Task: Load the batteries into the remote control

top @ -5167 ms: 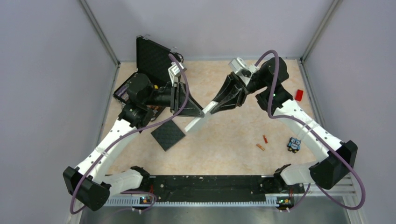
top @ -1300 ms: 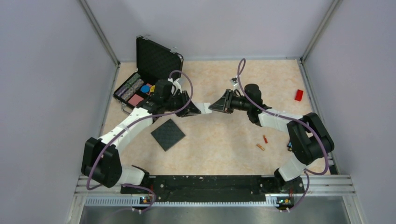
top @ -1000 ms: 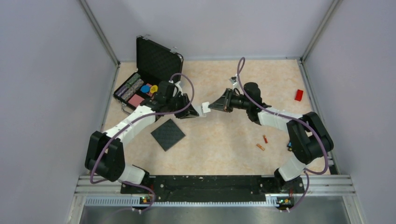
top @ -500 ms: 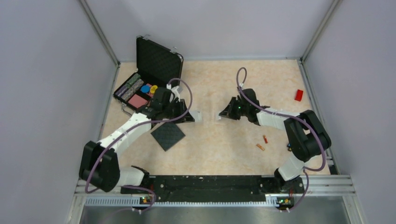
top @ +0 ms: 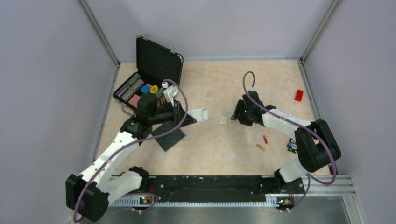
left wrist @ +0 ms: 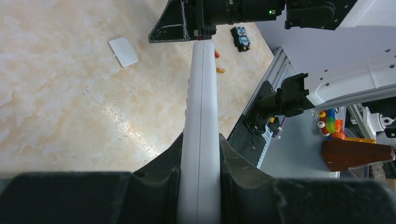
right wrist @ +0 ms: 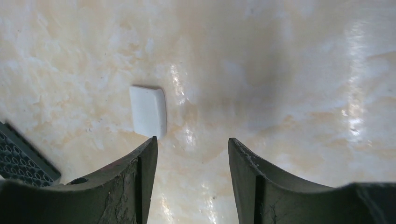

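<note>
Left gripper (top: 187, 118): clamped on the remote control (left wrist: 201, 93), which it holds slot side up above the table (top: 210, 156) at centre-left of the top view
Remote axis: long axis runs left to right in the top view, free end toward the right arm
Right gripper (right wrist: 190, 142): jaws wide, nothing between them, low over the table just right of centre
Battery cover (right wrist: 148, 111): small white plate lying flat (presumably the slot lid), just left of the right gripper
Batteries (top: 265, 138): two, on the table at lower right of the top view, near each other but apart, one nearly up-and-down in the frame, one slanted
Deciding relation: the batteries lie below and right of the right gripper, well apart from the left, so the right arm is the nearer and likely picker
Battery slot: visible in the top view as a recess near the remote's free end
</note>
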Robot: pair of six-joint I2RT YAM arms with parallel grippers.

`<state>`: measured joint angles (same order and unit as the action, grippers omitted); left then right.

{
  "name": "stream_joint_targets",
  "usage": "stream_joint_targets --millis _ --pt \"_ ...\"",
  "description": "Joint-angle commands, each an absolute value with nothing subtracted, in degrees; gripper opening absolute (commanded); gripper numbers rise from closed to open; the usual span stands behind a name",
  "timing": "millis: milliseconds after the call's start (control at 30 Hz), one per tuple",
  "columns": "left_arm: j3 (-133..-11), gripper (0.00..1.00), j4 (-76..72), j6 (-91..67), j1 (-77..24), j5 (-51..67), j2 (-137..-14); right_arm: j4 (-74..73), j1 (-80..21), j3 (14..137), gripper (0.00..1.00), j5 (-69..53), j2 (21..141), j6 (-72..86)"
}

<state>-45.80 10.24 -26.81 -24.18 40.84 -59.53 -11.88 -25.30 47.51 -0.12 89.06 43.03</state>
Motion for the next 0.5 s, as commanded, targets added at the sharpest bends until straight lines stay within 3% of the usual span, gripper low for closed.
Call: stream_joint_targets --millis 0,233,333,467 --pt "-44.61 0.0 3.98 -24.48 -23.87 41.89 -52.94 -20.76 -24.36 49.57 0.56 5.91 81.88 40.89" --pt "-47.11 0.0 5.46 -25.03 -23.47 49.3 -51.18 -13.78 -24.28 47.84 0.58 -21.09 71.28 31.43" --pt "-49.8 0.0 7.09 -26.59 -23.37 53.49 -53.05 -4.93 -24.34 47.4 0.7 -37.9 64.09 31.37" --pt "-53.01 0.0 6.59 -30.13 -23.37 59.54 -55.43 6.9 -24.7 48.49 0.88 -47.55 58.11 38.54"
